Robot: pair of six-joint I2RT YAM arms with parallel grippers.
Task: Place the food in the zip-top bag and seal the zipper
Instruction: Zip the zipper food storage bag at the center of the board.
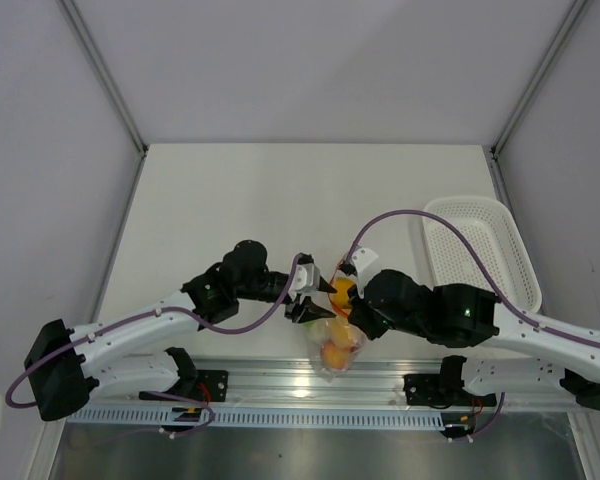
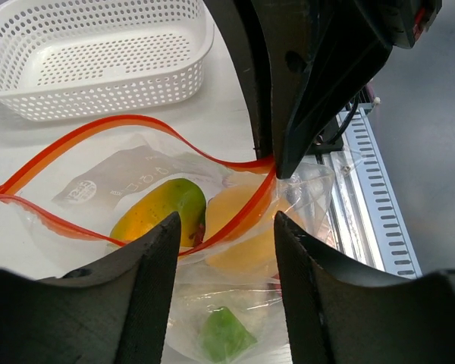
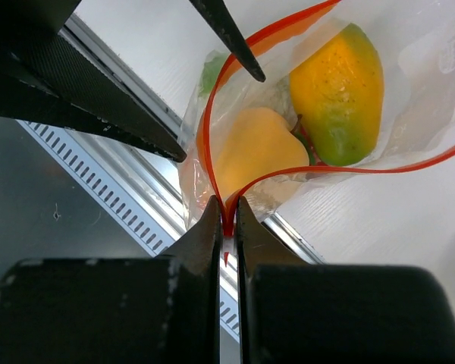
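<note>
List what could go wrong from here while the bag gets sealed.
1. The zipper gapes wide; only the right tool pinches one end, while the left tool is open around it. A run along it may leave part unsealed.
2. The yellow fruit sits right under the strip and could get caught in the seal.
3. The zip-top bag hangs above the table's near edge by the rail; a tug might pull it loose.

Bright even overhead light, soft faint shadows, glare on the metal rail, close foregrounds slightly soft
</note>
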